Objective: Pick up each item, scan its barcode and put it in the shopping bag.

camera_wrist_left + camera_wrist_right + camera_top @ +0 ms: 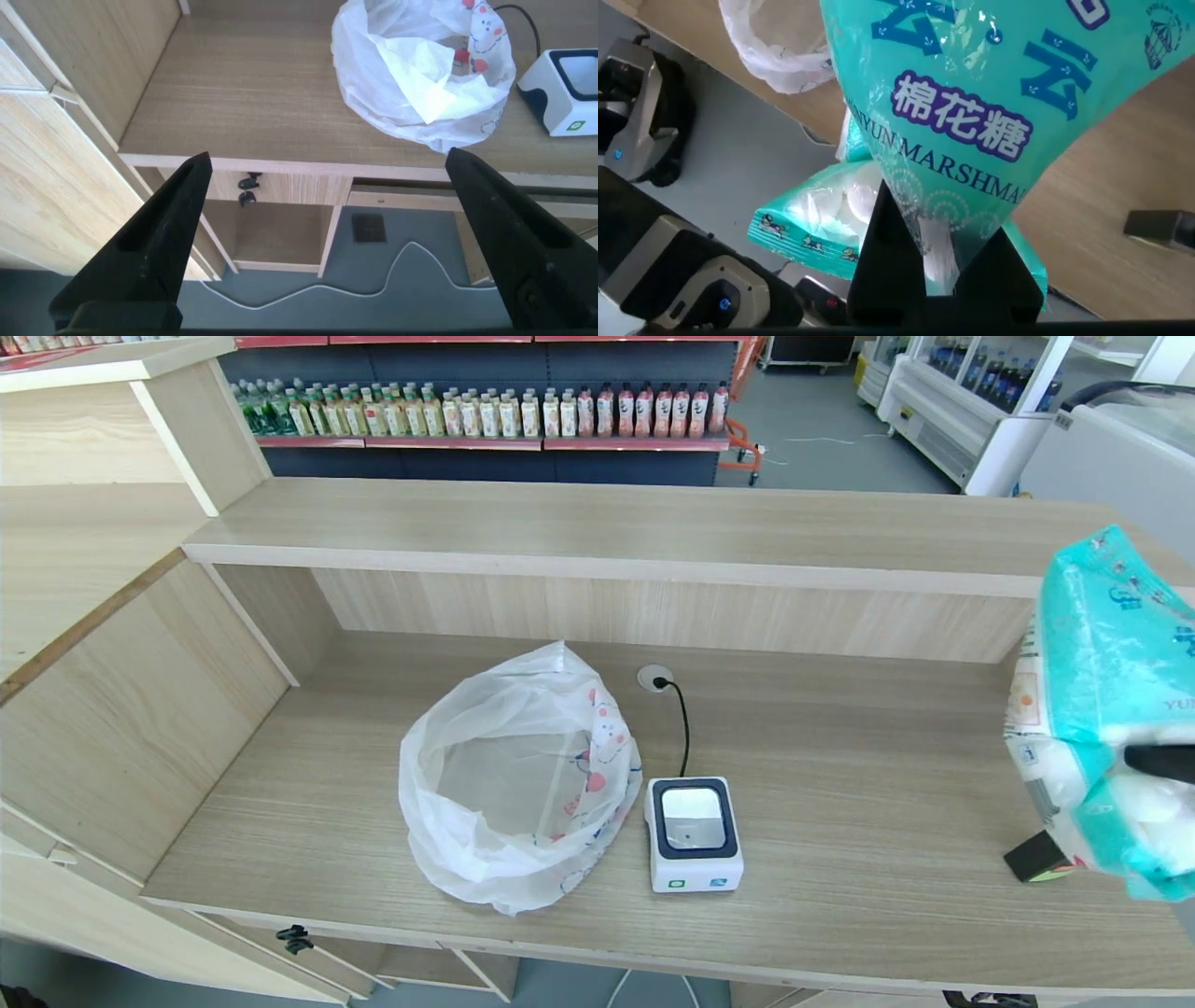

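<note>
- Your right gripper is clamped on a teal and white packet of marshmallows. Its two dark fingers press in on either side of the packet's pinched lower part.
- In the head view, you see the packet held at the far right end of the wooden counter. It is well apart from both the scanner and the bag. One dark finger crosses its front.
- The scanner sits near the front middle of the counter. It is a small white box with a dark-framed window facing up.
- A black cable runs from the back of the scanner to a round hole in the countertop near the rear wall.
- The shopping bag stands on the counter just beside the scanner, on its left. It is thin white plastic with a small red and blue print, and its mouth is slumped wide open.
- Your left gripper hangs in front of and above the counter's front edge, toward the left end. Its fingers are spread wide apart with nothing between them.
- Through that gap, you see the counter's front edge, with the bag and a corner of the scanner farther along it.
- A small dark block lies on the counter next to the lower edge of the held packet.
- A small black key or latch hangs under the counter's front edge, at the left.
- Behind the counter, a store shelf carries a long row of bottles.
</note>
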